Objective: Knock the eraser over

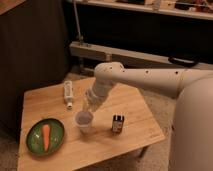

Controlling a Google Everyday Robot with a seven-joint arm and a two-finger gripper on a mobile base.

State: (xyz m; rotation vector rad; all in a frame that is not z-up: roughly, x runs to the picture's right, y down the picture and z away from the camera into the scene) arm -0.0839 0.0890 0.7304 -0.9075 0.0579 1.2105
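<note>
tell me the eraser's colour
The eraser is black with an orange-yellow label, camera view; pincer is just above the cup.

The gripper (87, 106) sits just behind the cup (83, 122), its tip lost against the rim. The eraser (117, 124) bears unreadable markings. The body (194, 131) runs past the right edge.
</note>
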